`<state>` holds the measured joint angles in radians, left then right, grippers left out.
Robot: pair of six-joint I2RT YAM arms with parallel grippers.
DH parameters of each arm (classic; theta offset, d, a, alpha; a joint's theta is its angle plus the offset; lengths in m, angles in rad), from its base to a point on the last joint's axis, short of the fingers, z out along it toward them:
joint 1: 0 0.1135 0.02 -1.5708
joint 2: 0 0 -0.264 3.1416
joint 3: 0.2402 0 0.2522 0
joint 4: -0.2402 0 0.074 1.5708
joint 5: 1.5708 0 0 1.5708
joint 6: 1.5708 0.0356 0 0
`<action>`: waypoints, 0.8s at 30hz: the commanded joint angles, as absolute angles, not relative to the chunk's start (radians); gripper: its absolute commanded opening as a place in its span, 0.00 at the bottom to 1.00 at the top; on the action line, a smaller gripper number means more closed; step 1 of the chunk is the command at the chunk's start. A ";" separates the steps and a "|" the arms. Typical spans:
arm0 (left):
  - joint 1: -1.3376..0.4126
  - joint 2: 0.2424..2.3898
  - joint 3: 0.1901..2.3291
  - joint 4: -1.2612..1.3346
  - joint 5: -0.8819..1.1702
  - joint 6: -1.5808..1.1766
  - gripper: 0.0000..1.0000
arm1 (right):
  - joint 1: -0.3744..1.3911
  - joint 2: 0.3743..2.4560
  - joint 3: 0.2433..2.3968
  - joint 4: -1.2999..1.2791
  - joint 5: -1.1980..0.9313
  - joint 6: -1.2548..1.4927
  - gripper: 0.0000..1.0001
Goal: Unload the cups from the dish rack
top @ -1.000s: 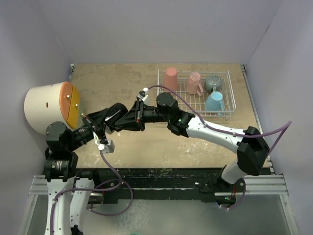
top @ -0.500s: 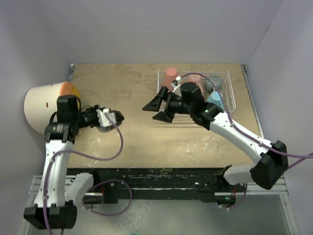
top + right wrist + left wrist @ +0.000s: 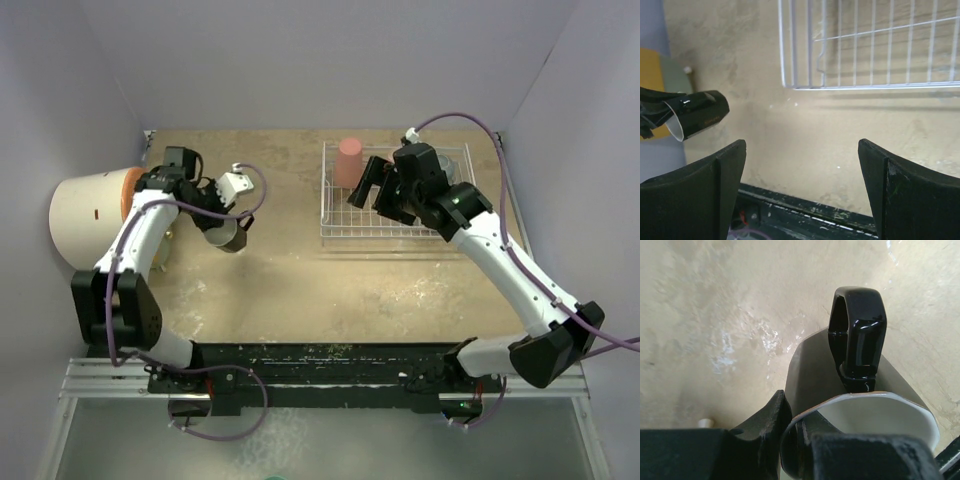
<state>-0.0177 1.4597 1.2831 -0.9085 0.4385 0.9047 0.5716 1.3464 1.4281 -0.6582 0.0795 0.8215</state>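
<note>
- Since the earlier frames the two arms have separated. The left gripper point(image 3: 805, 440) has lowered the black mug point(image 3: 233, 238) near the drum point(image 3: 85, 220). The right gripper point(image 3: 801, 185) has pulled back from mid-table to above the rack point(image 3: 355, 215), and its jaws have spread.
- Left gripper: clamped on the mug's rim, one finger outside the wall and one inside. The mug is tilted and its handle faces toward the wrist camera.
- Mug position: over the table point(image 3: 300, 270), near the drum and well apart from the rack. Contact with the table cannot be confirmed.
- Right gripper: jaws wide apart, holding nothing. It hangs over the rack's left half, just beside the salmon tumbler point(image 3: 349, 160).
- Tumbler: upside down in the rack's far left corner. The right arm hides the rack's far right part.
- Rack edges: the near and left rims are unobstructed, and the grid floor behind them is bare.
- Free room: bare table lies between the mug and the rack's left rim. A bare strip also runs from the near rim to the table's front edge.
</note>
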 commanded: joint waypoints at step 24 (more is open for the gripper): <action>-0.114 1.843 1.564 -0.902 0.186 0.710 0.58 | 0.306 1.412 1.413 -0.766 0.397 0.611 1.00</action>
<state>-0.1101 1.8946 1.5158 -0.9314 0.1864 0.7193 0.3264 1.3911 1.3937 -0.7662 0.2993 0.6601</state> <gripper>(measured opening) 0.407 0.998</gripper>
